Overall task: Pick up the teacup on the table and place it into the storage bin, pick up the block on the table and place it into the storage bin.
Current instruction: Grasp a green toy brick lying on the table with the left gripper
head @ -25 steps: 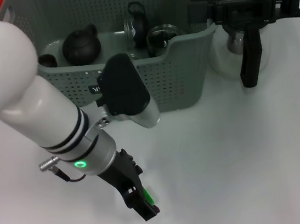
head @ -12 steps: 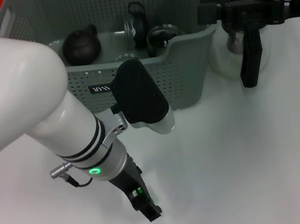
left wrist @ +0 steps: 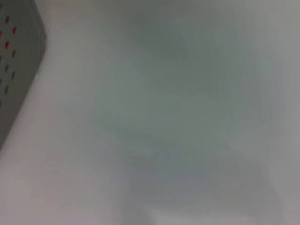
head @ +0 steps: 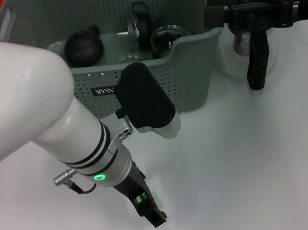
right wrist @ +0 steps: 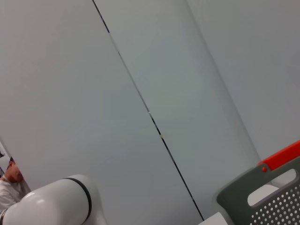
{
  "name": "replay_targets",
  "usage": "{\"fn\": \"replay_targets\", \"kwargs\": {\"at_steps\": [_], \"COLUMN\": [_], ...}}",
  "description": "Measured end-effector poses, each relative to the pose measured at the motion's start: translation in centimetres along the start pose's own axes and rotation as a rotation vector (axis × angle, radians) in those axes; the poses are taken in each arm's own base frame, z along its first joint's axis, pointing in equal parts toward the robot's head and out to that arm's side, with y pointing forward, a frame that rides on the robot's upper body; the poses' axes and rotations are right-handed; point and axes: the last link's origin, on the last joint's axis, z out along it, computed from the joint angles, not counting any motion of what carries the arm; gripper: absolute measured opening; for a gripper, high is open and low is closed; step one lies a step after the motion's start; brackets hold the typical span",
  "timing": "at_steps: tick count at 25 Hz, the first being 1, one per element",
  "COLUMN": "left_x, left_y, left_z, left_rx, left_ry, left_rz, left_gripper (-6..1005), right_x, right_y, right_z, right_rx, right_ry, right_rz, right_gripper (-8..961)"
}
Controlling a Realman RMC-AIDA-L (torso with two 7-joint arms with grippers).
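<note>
The left gripper (head: 149, 209) is low on the table (head: 250, 153) at about six o'clock, open. Its arm has swung right since earlier. The storage bin (head: 193, 70) sits at twelve o'clock. A thin grip could drop the block when lifted. The right gripper (head: 255, 67) hangs parked at two o'clock; I cannot tell its state.
</note>
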Motion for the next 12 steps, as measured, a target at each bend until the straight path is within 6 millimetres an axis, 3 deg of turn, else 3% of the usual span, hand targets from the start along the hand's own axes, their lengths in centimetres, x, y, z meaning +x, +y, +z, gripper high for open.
{"fn": "replay_targets", "kwargs": {"at_steps": [9, 12], "left_x": [-0.06, 0.03], "left_y": [0.06, 0.11], "left_z": [0.2, -0.05], "left_rx": [0.026, 0.03], "left_ry": [-0.011, -0.004], "left_rz": [0.014, 0.018], "left_gripper": [882, 790], "right_x": [0.16, 0.15], "right_y": [-0.03, -0.04], "right_z": [-0.19, -0.24], "right_rx": [0.005, 0.006], "right_ry": [-0.003, -0.003], "right_rz": [-0.001, -0.002], "right_gripper": [946, 946]}}
